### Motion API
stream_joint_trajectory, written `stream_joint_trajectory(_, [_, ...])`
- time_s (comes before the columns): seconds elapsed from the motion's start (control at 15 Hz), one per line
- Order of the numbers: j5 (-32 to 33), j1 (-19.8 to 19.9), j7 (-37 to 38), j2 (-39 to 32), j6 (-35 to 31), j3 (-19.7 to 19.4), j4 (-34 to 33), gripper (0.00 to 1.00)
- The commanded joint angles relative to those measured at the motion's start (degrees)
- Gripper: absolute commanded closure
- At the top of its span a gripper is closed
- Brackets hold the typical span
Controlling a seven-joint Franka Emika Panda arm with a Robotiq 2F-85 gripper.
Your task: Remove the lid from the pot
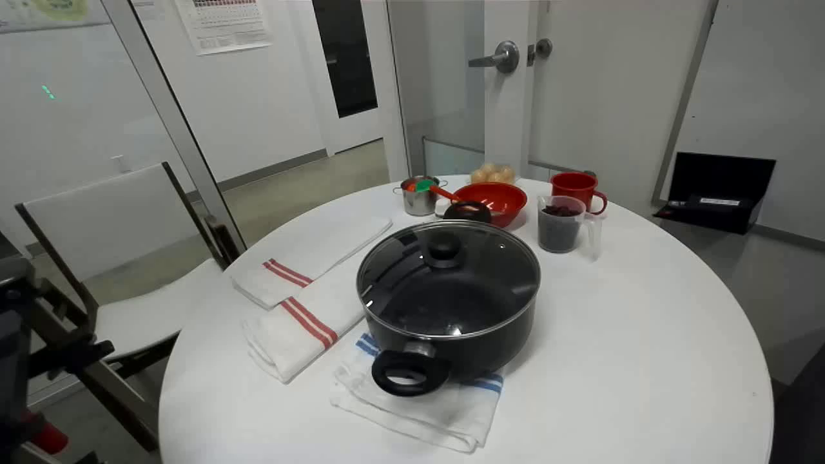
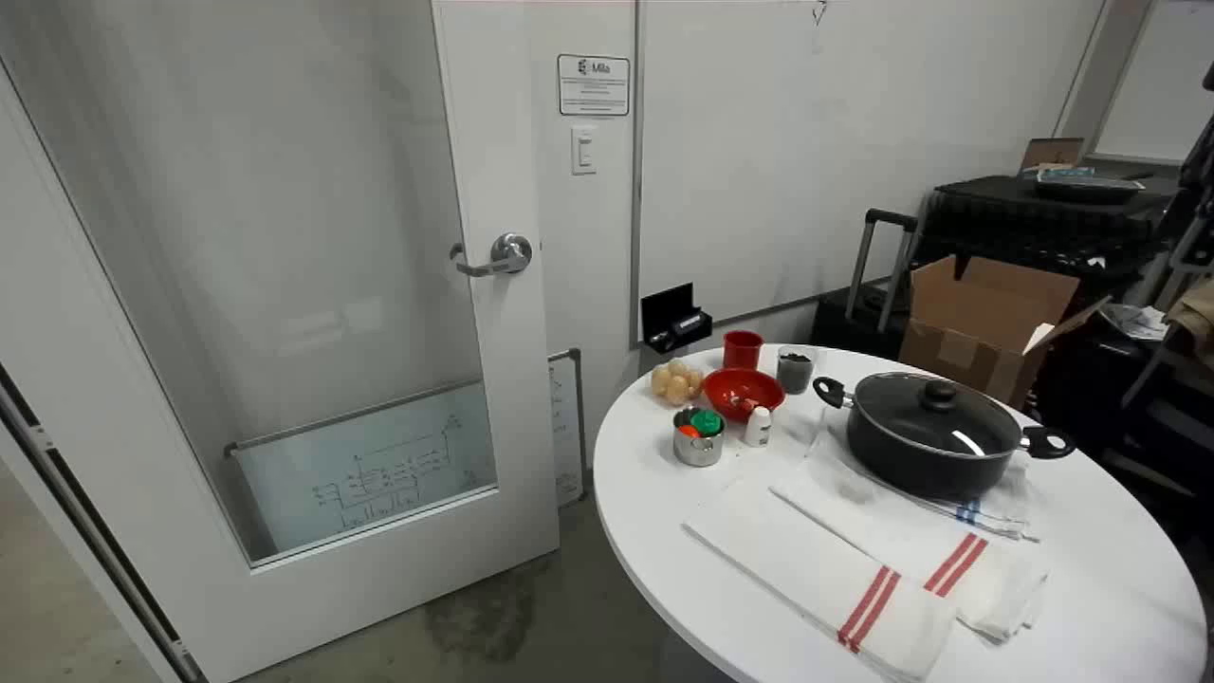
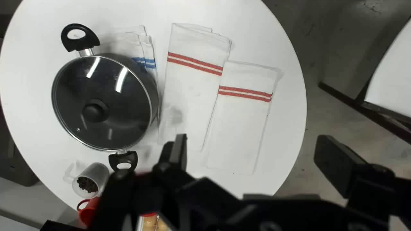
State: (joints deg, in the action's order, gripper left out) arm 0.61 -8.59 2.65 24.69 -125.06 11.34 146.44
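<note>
The black pot (image 1: 480,354) stands on the round white table, partly on a folded cloth. It also shows in an exterior view (image 2: 901,470) and in the wrist view (image 3: 153,88). The clear-glass lid (image 1: 412,296) with its black knob (image 1: 445,247) sits level on the pot's rim. The lid shows in an exterior view (image 2: 910,408) and in the wrist view (image 3: 125,109), knob (image 3: 93,112) facing up. My gripper (image 3: 250,146) is wide open with nothing between its fingers. In the wrist view the pot and lid lie up and left of the fingers, apart from them.
Two red-striped towels (image 3: 196,86) lie beside the pot, and a blue-striped cloth (image 1: 425,412) lies under it. Near the far pot handle stand a measuring cup (image 1: 559,232), red mug (image 1: 573,183), red bowl (image 1: 509,200) and small steel pot (image 1: 420,203). A chair (image 1: 129,225) stands beside the table.
</note>
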Motion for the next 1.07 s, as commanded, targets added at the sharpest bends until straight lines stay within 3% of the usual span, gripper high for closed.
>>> stream_joint_trajectory(0.0, [0.3,-0.5,0.2,0.0,0.1,-0.5,-0.1,0.00])
stream_joint_trajectory(0.6, [0.3,0.2,-0.4,-1.7,-0.3,-1.5,-0.4,0.00])
stream_joint_trajectory(1.0, [5.4,6.5,1.4,-9.6,-7.3,-4.8,-1.8,0.00])
